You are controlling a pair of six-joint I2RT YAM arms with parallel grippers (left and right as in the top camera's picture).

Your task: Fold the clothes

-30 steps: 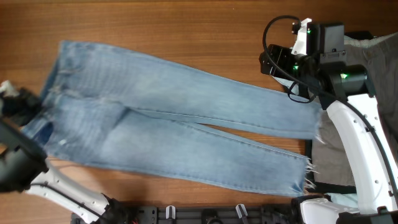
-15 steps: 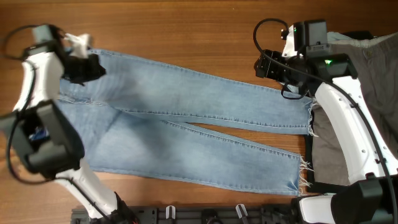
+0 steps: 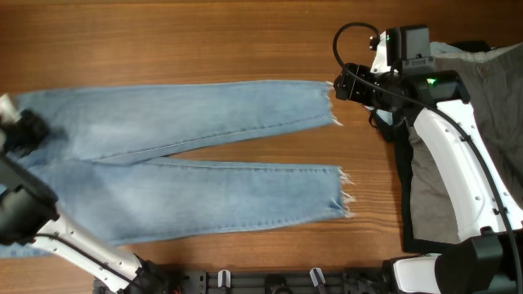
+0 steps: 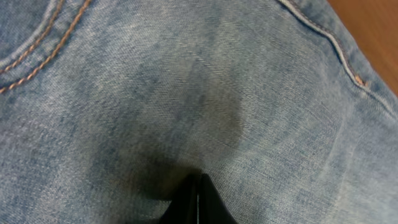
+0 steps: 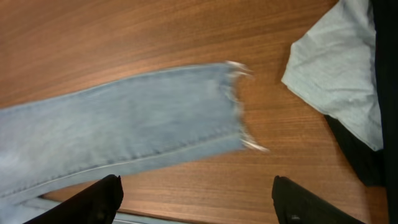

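A pair of light blue jeans [image 3: 188, 155] lies flat on the wooden table, waist at the far left and both legs running right. The frayed hems end near the table's middle right [image 3: 335, 192]. My left gripper [image 3: 23, 135] is at the waist end on the left edge. In the left wrist view its fingers [image 4: 199, 200] are pressed together on denim [image 4: 205, 93] that fills the view. My right gripper [image 3: 341, 86] hovers open and empty just right of the upper leg's hem [image 5: 233, 102]; its two fingertips [image 5: 102, 198] stand wide apart over bare wood.
A pile of other clothes sits at the right edge: a grey garment [image 3: 429, 192] and a dark one [image 3: 490, 73] under my right arm. A pale grey garment [image 5: 339, 68] shows in the right wrist view. The table's front rail [image 3: 270, 282] runs along the bottom.
The jeans have been dragged to the left and now lie straighter, with the hems just left of the right arm. My left gripper has moved from the upper left down to the left edge.
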